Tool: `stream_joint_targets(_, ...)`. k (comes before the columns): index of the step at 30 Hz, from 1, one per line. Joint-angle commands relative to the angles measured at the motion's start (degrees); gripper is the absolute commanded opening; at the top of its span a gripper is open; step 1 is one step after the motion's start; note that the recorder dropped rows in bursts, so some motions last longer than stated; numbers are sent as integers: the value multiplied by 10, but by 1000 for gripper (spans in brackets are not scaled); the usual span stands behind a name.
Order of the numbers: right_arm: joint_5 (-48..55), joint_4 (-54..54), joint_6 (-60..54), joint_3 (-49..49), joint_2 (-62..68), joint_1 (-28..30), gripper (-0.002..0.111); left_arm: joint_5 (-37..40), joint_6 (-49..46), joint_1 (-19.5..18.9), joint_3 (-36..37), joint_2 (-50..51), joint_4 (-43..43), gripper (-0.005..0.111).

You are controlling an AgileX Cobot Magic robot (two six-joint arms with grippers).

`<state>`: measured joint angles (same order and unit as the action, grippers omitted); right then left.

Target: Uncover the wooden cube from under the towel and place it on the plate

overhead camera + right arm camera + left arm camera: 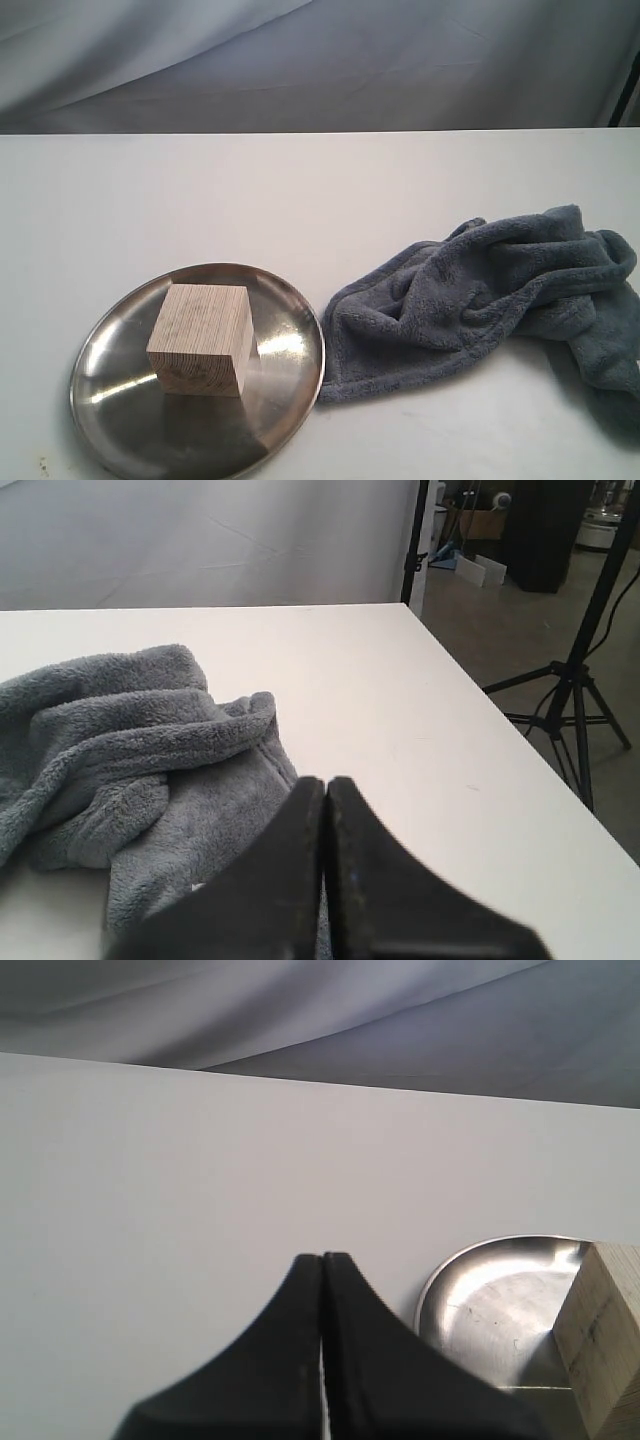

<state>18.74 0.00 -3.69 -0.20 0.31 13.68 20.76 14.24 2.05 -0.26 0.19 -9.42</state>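
Note:
The wooden cube (pixel 203 338) stands uncovered on the shiny steel plate (pixel 115 410) at the front left of the table. Beside the plate, to its right, the grey-blue towel (pixel 480 295) lies rumpled and touches the plate's rim. Neither gripper shows in the exterior view. In the left wrist view my left gripper (pixel 322 1257) is shut and empty, with the plate (pixel 480 1300) and the cube (pixel 605 1335) off to one side of it. My right gripper (pixel 325 781) is shut and empty too, hovering over the edge of the towel (pixel 120 750).
The white table (pixel 300 190) ends at a grey cloth backdrop (pixel 320 60). In the right wrist view the table's side edge (pixel 500 720) drops off to a floor with a black tripod (pixel 580 670) and stands.

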Motion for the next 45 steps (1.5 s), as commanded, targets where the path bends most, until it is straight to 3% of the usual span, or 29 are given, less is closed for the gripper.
stream_joint_targets(1,5,0,-9,2,-3,5,0,-4,2,2,3,-2,1,0)
stream_joint_targets(10,4,-9,-9,2,-3,-105,0,-4,2,2,3,-2,1,0)
stream_joint_targets(15,4,-9,-9,2,-3,-137,0,-4,2,2,3,-2,1,0)
stream_joint_targets(45,4,-9,-5,2,-3,-144,0,-4,2,2,3,-2,1,0)
